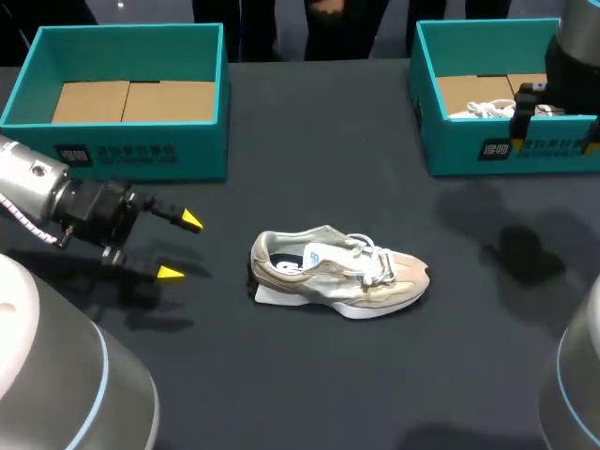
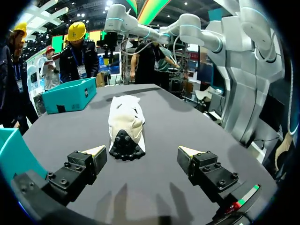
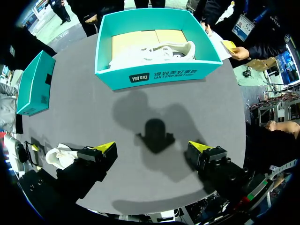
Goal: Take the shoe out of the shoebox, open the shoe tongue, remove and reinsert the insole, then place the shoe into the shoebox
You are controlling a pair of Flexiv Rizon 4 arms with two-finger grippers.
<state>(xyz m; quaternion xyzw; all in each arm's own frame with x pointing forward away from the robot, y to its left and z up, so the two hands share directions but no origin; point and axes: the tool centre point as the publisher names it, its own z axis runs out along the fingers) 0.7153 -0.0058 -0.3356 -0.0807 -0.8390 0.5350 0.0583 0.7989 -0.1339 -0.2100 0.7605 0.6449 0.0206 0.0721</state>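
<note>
**Head view.** Shoe (image 1: 337,277), a beige-and-white trainer, lies near the middle of the table (image 1: 309,384). Its heel is toward the left gripper (image 1: 180,247) and its toe toward the robot's right. It is out of both boxes and well apart from each. The collar gapes, showing a blue-and-white insole (image 1: 314,255); the white laces (image 1: 375,262) sit loose over the tongue. Left gripper is spread wide, empty, near the heel but not touching. The left shoebox (image 1: 141,155) is teal and shows only its cardboard floor. The right shoebox (image 1: 525,150) holds a second shoe (image 1: 483,110), w/ the right arm above it.

Step in hand, by judgement: opening the tongue, then pulling the insole. Advice: one arm pins the heel or sole while the other lifts the tongue up and fwd., clear of the laces. Pinch the insole at its heel edge, since the foam prob. bends and drags.

**Left wrist view.** Shoe (image 2: 125,117) lies straight ahead of the gripper (image 2: 142,152), black heel tread (image 2: 126,145) nearest and pale upper beyond. Yellow-tipped fingers stand far apart w/ nothing between them.

**Right wrist view.** Right gripper (image 3: 152,147) is spread wide and empty above bare table, its shadow below. Right shoebox (image 3: 159,75) is ahead, the second shoe (image 3: 159,50) inside against the near wall. A white shape beside one finger may be the task shoe; too hidden to tell.
</note>
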